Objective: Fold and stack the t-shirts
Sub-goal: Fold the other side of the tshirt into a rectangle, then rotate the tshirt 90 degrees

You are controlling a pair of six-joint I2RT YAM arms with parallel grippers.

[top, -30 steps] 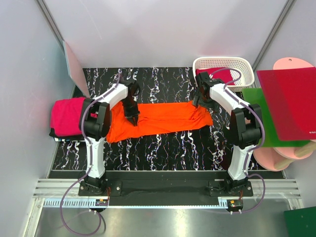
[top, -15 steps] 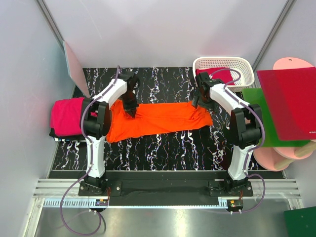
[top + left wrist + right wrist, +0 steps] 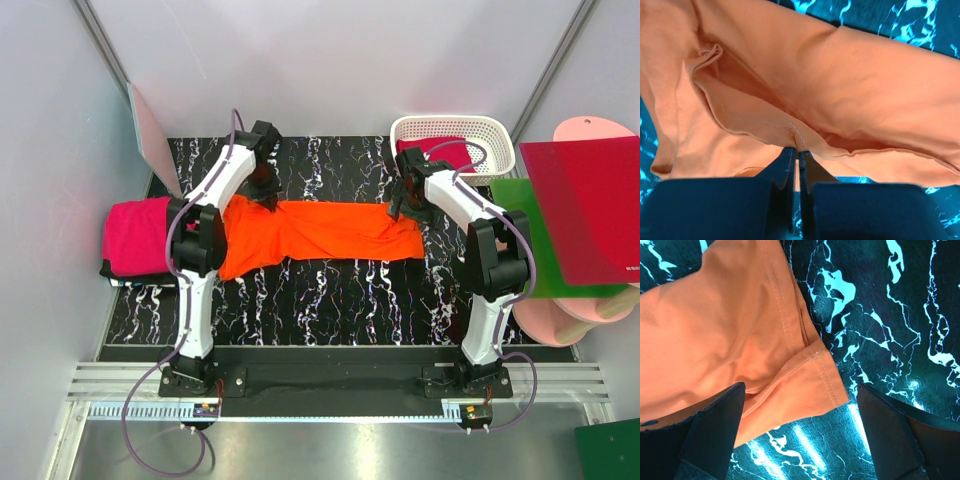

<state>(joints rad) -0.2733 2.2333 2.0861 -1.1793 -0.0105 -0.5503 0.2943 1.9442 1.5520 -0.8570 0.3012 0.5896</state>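
Note:
The bright orange t-shirt (image 3: 320, 229) lies stretched left to right across the black marbled table. My left gripper (image 3: 266, 196) is shut on a loose edge in the middle of its width, near the left end; the left wrist view shows the stitched edge (image 3: 799, 137) pinched between the fingertips. My right gripper (image 3: 400, 208) is open over the shirt's far right corner (image 3: 815, 385), its fingers (image 3: 710, 425) on either side of it. A folded magenta-pink t-shirt (image 3: 135, 236) lies at the table's left edge. Another pink shirt (image 3: 445, 152) sits in the white basket (image 3: 500, 135).
A pale pink board (image 3: 150, 135) leans at the left wall. Red (image 3: 585, 205) and green (image 3: 520, 235) plastic sheets and pink rounded boards (image 3: 560, 320) lie off the table's right side.
My left gripper has moved toward the far edge of the table, pulling the orange shirt's loose edge with it. The right gripper has stayed in place.

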